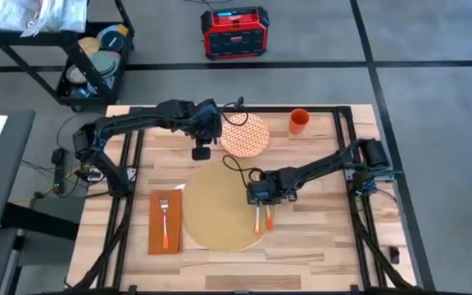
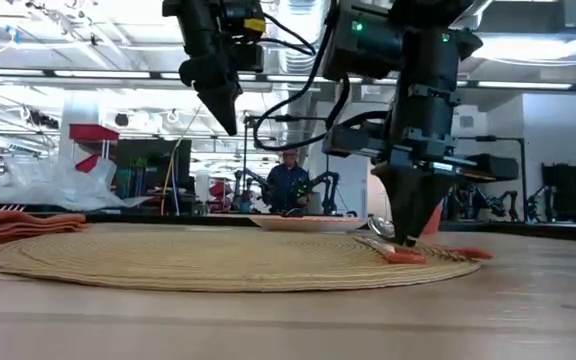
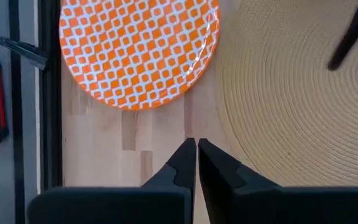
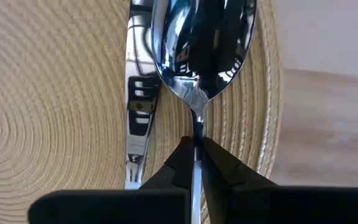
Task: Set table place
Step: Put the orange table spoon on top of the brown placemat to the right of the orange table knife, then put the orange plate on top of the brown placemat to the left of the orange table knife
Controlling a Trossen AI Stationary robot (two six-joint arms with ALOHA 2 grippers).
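Observation:
The round woven placemat [image 1: 215,209] lies mid-table. At its right rim, my right gripper [image 4: 196,144] points down, shut on a steel spoon [image 4: 204,43]. A knife [image 4: 138,93] lies on the mat beside the spoon. Both have orange handles [image 1: 263,220] pointing toward the near edge. My left gripper [image 3: 196,149] is shut on nothing and raised above bare wood between the mat and the orange-and-white patterned plate [image 1: 244,135], which rests flat on the table's far part. My right gripper pinches the spoon's thin metal neck [image 4: 196,127], just behind the bowl, between its two fingertips. The fingers come from above, pointing down, one on each side of the neck. In the low view the orange handles [image 2: 405,256] lie low on the mat's rim.
A rust-orange napkin [image 1: 165,221] with a fork on it lies left of the mat. An orange cup [image 1: 299,121] stands at the far right. Bare wood shows along the near edge and to the mat's right. A cart [image 1: 97,61] and a red box [image 1: 234,31] stand beyond the table.

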